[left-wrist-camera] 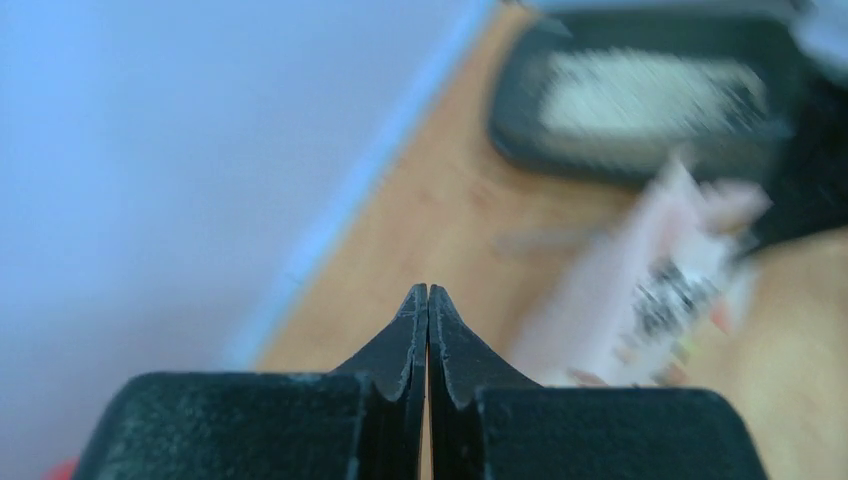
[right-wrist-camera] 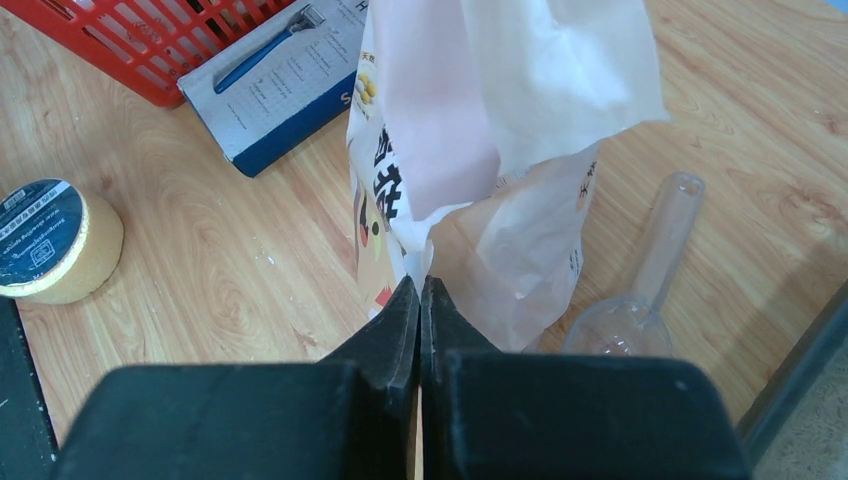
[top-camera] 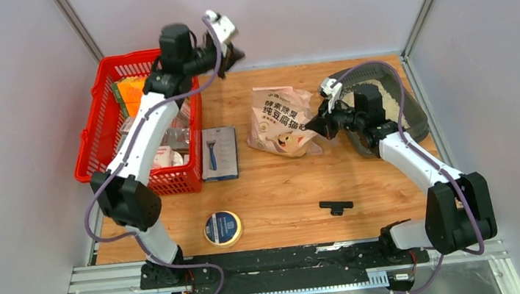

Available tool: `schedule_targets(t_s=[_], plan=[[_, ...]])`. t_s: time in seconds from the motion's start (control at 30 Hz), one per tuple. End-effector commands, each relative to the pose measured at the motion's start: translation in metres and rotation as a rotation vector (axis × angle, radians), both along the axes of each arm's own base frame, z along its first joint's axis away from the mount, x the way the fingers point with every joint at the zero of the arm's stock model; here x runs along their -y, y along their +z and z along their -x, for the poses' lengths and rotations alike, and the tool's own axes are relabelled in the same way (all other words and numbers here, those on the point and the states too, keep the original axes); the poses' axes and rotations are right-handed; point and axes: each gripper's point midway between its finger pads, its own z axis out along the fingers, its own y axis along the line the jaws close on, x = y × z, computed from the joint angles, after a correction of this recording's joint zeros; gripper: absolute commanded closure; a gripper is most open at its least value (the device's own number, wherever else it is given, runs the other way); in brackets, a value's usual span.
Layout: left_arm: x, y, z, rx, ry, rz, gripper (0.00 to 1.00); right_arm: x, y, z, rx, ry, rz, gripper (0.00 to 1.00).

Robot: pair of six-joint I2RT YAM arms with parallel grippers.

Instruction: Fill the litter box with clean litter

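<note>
Pinching bag (right-wrist-camera: 520,100) edge with right gripper (right-wrist-camera: 420,285), fingers pressed together on film; left gripper (left-wrist-camera: 428,292) pressed together, empty, raised beside basket (top-camera: 94,147). Dark litter box (top-camera: 421,123) at back right of worktop (top-camera: 277,189), litter (top-camera: 388,99) inside.

I work in a lab-style robot cell: plain pale walls (top-camera: 13,145) on aluminium posts (top-camera: 77,26) box my wooden surface (top-camera: 283,181), mounting rail (top-camera: 293,265) at 6 o'clock.

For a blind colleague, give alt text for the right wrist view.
The right gripper pinches the edge of the pink bag above a wooden table. Nearby lie a clear scoop, a tape roll, a razor box and a red basket.
</note>
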Motion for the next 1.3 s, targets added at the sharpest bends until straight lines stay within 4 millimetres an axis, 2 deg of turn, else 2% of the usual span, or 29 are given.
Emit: schedule_targets(t_s=[0.0,0.03,0.07,0.1,0.13,0.2,0.23,0.33,0.37,0.43,0.5,0.57,0.73,0.77,0.83,0.93,0.97,1.03,1.07,1.17,1.27], plan=[[-0.015,0.098,-0.059,0.215,0.135,0.071,0.87,0.007,0.015,-0.007,0.050,-0.045,-0.020,1.00],[-0.008,0.093,-0.061,0.190,0.100,0.080,0.79,0.007,0.015,-0.008,0.052,-0.053,-0.019,1.00],[0.000,0.072,-0.066,0.120,0.063,0.071,0.70,0.007,0.015,-0.008,0.051,-0.054,-0.021,1.00],[0.006,0.083,-0.061,0.128,0.021,0.091,0.56,0.007,0.016,-0.009,0.054,-0.055,-0.024,1.00],[0.017,0.083,-0.047,0.085,-0.074,0.127,0.50,0.006,0.017,-0.009,0.052,-0.055,-0.027,1.00],[0.023,0.085,-0.026,0.059,-0.165,0.141,0.35,0.006,0.016,-0.008,0.040,-0.057,-0.030,1.00],[0.023,0.089,-0.003,0.060,-0.247,0.132,0.34,0.006,0.018,-0.009,0.045,-0.054,-0.029,1.00],[0.019,0.076,0.036,0.074,-0.356,0.061,0.27,0.008,0.016,-0.007,0.041,-0.053,-0.016,1.00],[0.017,0.069,0.043,0.086,-0.377,0.027,0.27,0.009,0.014,-0.007,0.039,-0.054,-0.011,1.00],[0.017,0.040,0.059,0.137,-0.445,-0.092,0.26,0.009,0.014,-0.006,0.039,-0.055,-0.013,1.00],[0.024,0.017,0.063,0.158,-0.474,-0.172,0.26,0.009,0.012,-0.004,0.027,-0.056,-0.017,1.00],[0.031,0.001,0.058,0.188,-0.485,-0.206,0.26,0.008,0.011,-0.004,0.019,-0.053,-0.023,1.00],[0.053,-0.016,0.030,0.279,-0.420,-0.243,0.26,0.008,0.013,-0.006,0.026,-0.049,-0.019,1.00],[0.055,-0.026,0.027,0.276,-0.416,-0.261,0.29,0.007,0.014,-0.007,0.032,-0.046,-0.017,1.00],[0.059,-0.030,0.026,0.302,-0.414,-0.282,0.33,0.007,0.013,-0.006,0.033,-0.045,-0.015,1.00],[0.057,-0.037,0.031,0.269,-0.409,-0.294,0.46,0.007,0.013,-0.004,0.035,-0.044,-0.016,1.00],[0.056,-0.034,0.033,0.260,-0.408,-0.294,0.57,0.008,0.014,-0.004,0.036,-0.044,-0.016,1.00],[0.051,-0.034,0.039,0.226,-0.408,-0.303,0.69,0.008,0.011,-0.003,0.034,-0.047,-0.016,1.00],[0.050,-0.031,0.042,0.221,-0.406,-0.303,0.81,0.008,0.011,-0.003,0.034,-0.049,-0.016,1.00],[0.044,-0.025,0.056,0.199,-0.417,-0.304,0.99,0.009,0.012,-0.001,0.037,-0.050,-0.016,1.00],[0.038,-0.016,0.076,0.173,-0.440,-0.282,1.00,0.011,0.014,-0.002,0.050,-0.063,-0.012,1.00]])
